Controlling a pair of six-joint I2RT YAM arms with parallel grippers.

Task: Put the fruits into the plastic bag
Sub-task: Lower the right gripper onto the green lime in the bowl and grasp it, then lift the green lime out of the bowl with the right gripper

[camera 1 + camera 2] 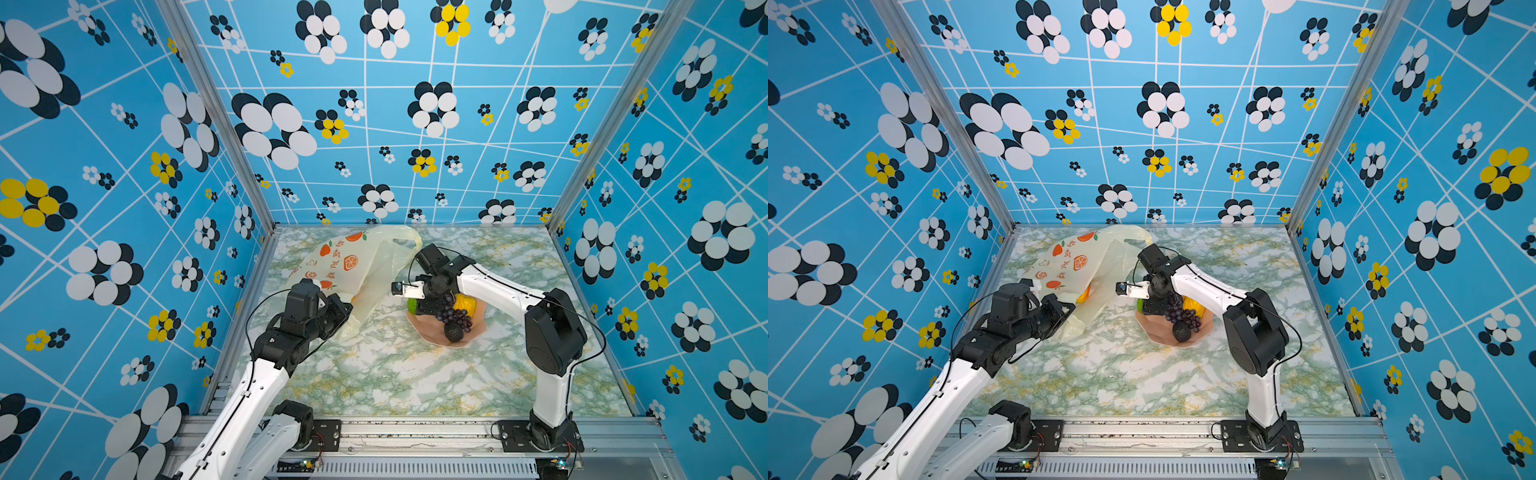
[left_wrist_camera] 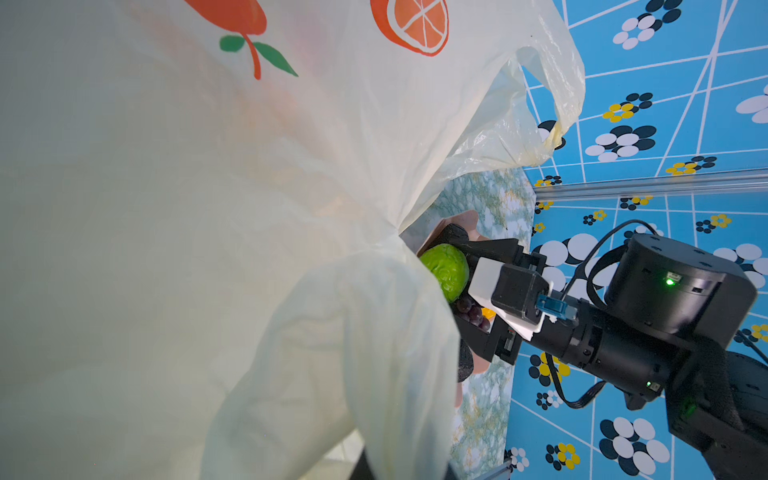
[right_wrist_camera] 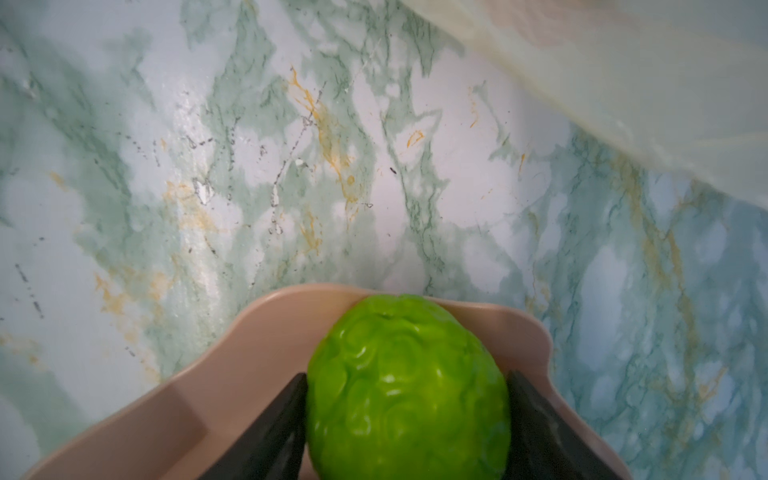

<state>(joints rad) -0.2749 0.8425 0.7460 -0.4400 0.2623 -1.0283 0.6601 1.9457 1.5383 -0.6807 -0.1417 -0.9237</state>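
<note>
Your right tool [image 3: 407, 376]: black fingers pressed on both sides of lime [image 3: 409, 407], which is glossy green, bumpy, sitting in pink scalloped bowl [image 3: 257, 332]. Your left tool [image 1: 343, 309]: fully closed, pinching edge of plastic bag [image 1: 353, 266]. Bag thin, crinkled, pale yellow, orange-slice prints, orange writing unreadable. Grapes [image 1: 455, 318] in bowl too. Desk [image 1: 395, 374]: green-white marble pattern. Walls [image 1: 124, 208]: blue, flower print.
</note>
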